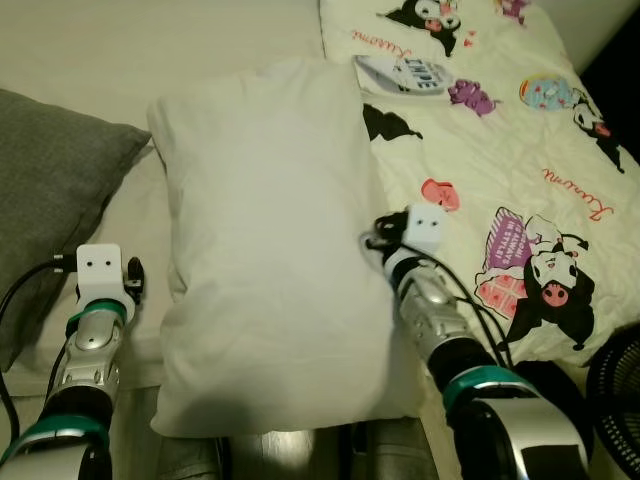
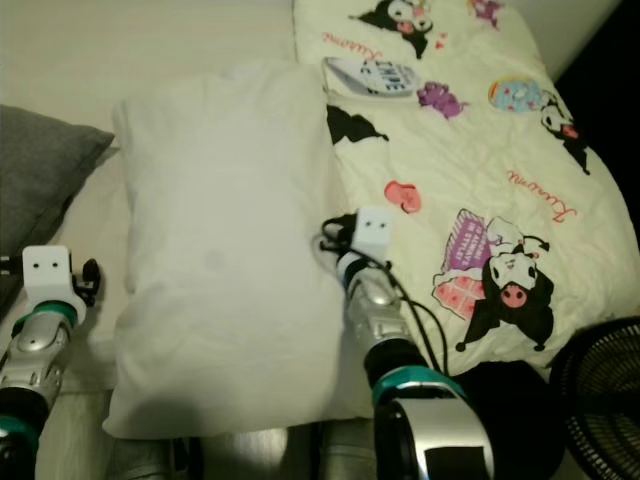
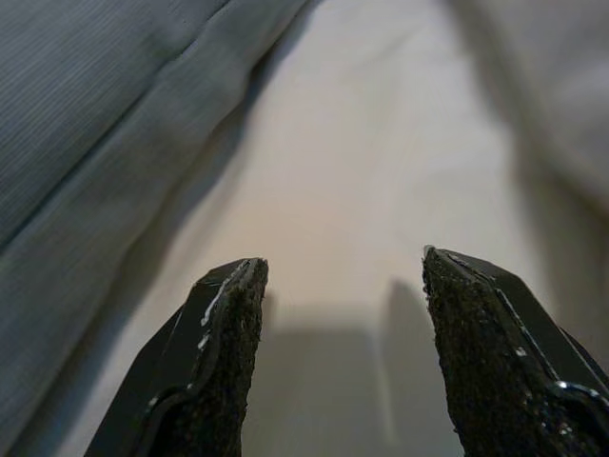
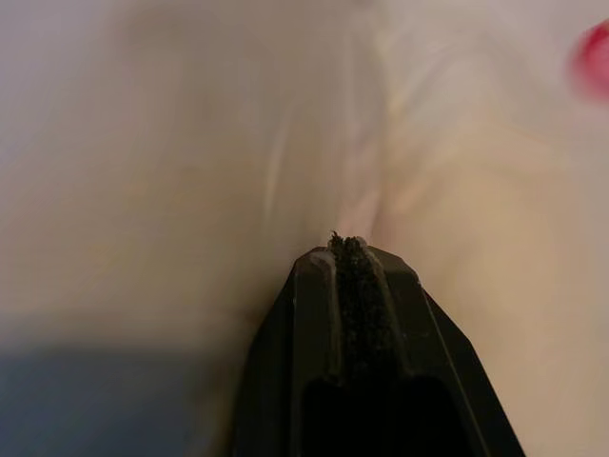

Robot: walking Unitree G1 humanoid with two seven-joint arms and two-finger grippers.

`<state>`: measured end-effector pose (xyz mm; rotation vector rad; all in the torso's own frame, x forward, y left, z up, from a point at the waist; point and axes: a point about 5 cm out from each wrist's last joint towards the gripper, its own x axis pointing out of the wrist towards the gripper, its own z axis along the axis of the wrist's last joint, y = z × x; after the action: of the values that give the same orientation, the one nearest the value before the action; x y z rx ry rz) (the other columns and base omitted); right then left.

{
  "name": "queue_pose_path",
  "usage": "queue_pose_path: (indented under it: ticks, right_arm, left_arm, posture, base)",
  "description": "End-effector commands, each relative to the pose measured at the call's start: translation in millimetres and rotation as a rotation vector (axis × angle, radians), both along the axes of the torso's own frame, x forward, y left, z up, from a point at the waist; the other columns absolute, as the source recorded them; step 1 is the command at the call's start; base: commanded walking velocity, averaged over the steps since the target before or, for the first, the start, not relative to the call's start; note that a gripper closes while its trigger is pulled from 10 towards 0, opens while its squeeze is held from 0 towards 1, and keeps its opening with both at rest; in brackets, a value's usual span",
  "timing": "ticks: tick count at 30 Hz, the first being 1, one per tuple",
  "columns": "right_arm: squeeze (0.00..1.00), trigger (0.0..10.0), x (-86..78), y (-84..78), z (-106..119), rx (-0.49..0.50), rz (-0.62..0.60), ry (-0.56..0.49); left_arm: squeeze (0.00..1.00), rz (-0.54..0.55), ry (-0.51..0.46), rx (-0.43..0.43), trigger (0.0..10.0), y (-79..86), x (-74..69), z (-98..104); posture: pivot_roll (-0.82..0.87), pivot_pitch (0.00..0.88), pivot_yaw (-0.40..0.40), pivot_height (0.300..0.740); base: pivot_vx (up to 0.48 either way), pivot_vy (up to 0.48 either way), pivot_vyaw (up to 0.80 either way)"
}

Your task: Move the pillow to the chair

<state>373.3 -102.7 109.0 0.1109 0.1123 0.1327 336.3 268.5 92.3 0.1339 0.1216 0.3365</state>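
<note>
The plump white rectangular pillow (image 1: 265,250) lies lengthwise on the cream bed sheet (image 1: 140,40), between the grey fabric cushion (image 1: 50,190) on its left and the cartoon-printed pale quilt (image 1: 520,150) on its right. The round black fan (image 1: 615,400) stands near right, beside the quilt.

Both arms stretched forward, wrists level. Left claw (image 3: 338,314): fingers (image 3: 214,371) spread wide apart, nothing between them. Right claw (image 4: 347,249): fingers pressed flat together, tips meeting, right arm (image 1: 450,340) angled slightly inward.
</note>
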Motion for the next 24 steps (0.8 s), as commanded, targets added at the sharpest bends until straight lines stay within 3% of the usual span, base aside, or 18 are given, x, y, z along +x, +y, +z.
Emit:
queue_pose_path:
  ticks: [1,2,4,6,7,9,10,11,12,13,17,19,21,22,24]
  right_arm:
    - [0.0,10.0,-16.5,22.1,-28.1,-0.001,0.089,0.106]
    - [0.0,10.0,-21.3,35.5,-31.1,0.02,0.141,0.112]
    - [0.0,10.0,-22.3,38.0,-31.6,0.024,0.151,0.112]
    - [0.0,10.0,-25.8,48.6,-32.0,0.054,0.189,0.109]
    - [0.0,10.0,-25.8,48.6,-32.0,0.054,0.189,0.109]
    - [0.0,10.0,-26.8,55.8,-30.1,0.097,0.201,0.106]
    - [0.0,10.0,-26.8,56.4,-29.6,0.101,0.202,0.105]
    - [0.0,10.0,-26.7,59.6,-27.7,0.107,0.217,0.099]
    - [0.0,10.0,-26.7,59.6,-27.7,0.107,0.217,0.099]
    - [0.0,10.0,-27.3,65.8,-25.0,0.11,0.249,0.089]
    - [0.0,10.0,-29.1,74.0,-23.1,0.12,0.295,0.085]
    - [0.0,10.0,-30.0,78.5,-21.4,0.136,0.318,0.082]
    - [0.0,10.0,-31.4,87.1,-17.0,0.163,0.363,0.072]
    - [0.0,10.0,-32.7,95.3,-12.4,0.188,0.408,0.062]
    - [0.0,10.0,-33.1,99.9,-8.8,0.201,0.434,0.05]
  left_arm:
    - [0.0,-0.065,0.035,-0.022,10.0,-12.4,-0.2,-10.3]
    - [0.0,-0.123,0.03,-0.033,10.0,-23.3,4.9,-8.8]
    - [0.0,-0.134,0.029,-0.036,10.0,-25.5,5.9,-8.5]
    - [0.0,-0.226,0.024,-0.054,10.0,-45.1,11.7,-7.6]
    - [0.0,-0.226,0.024,-0.054,10.0,-45.1,11.7,-7.6]
    - [0.0,-0.306,0.037,-0.081,10.0,-65.6,14.5,-11.2]
    - [0.0,-0.314,0.04,-0.084,10.0,-67.9,14.5,-11.9]
    - [0.0,-0.368,0.066,-0.073,10.0,-78.8,13.1,-17.3]
    - [0.0,-0.368,0.066,-0.073,10.0,-78.8,13.1,-17.3]
    - [0.0,-0.463,0.131,-0.046,10.0,-96.0,7.8,-29.8]
    - [0.0,-0.48,0.208,-0.058,10.0,-104.5,-1.4,-46.7]
    - [0.0,-0.456,0.203,-0.108,10.0,-105.8,-2.4,-48.6]
    - [0.0,-0.479,0.144,-0.209,10.0,-114.0,2.2,-41.2]
    - [0.0,-0.517,0.071,-0.263,10.0,-122.2,9.2,-28.5]
    - [0.0,-0.539,0.02,-0.287,10.0,-126.9,14.5,-18.4]
  posture:
    - [-0.03,0.285,-0.026,0.591]
    - [-0.03,0.286,-0.026,0.591]
    - [-0.03,0.286,-0.026,0.591]
    - [-0.03,0.287,-0.015,0.591]
    - [-0.03,0.287,-0.015,0.591]
    - [-0.03,0.286,-0.009,0.591]
    - [-0.03,0.286,-0.009,0.591]
    - [-0.04,0.281,-0.004,0.591]
    - [-0.04,0.281,-0.004,0.591]
    - [-0.04,0.275,0.0,0.591]
    - [-0.04,0.273,0.001,0.591]
    - [-0.05,0.27,0.001,0.591]
    - [-0.05,0.262,-0.002,0.591]
    - [-0.05,0.249,-0.002,0.591]
    - [-0.04,0.243,-0.004,0.591]
  base:
    - [0.0,0.0,0.0]
    - [0.0,0.0,0.0]
    - [0.0,0.0,0.0]
    - [0.0,0.0,0.0]
    - [0.0,0.0,0.0]
    - [0.0,0.0,0.0]
    - [0.0,0.0,0.0]
    - [0.0,0.0,0.0]
    - [0.0,0.0,0.0]
    - [0.0,0.0,0.0]
    - [0.0,0.0,0.0]
    - [0.0,0.0,0.0]
    - [0.0,0.0,0.0]
    - [0.0,0.0,0.0]
    - [0.0,0.0,0.0]
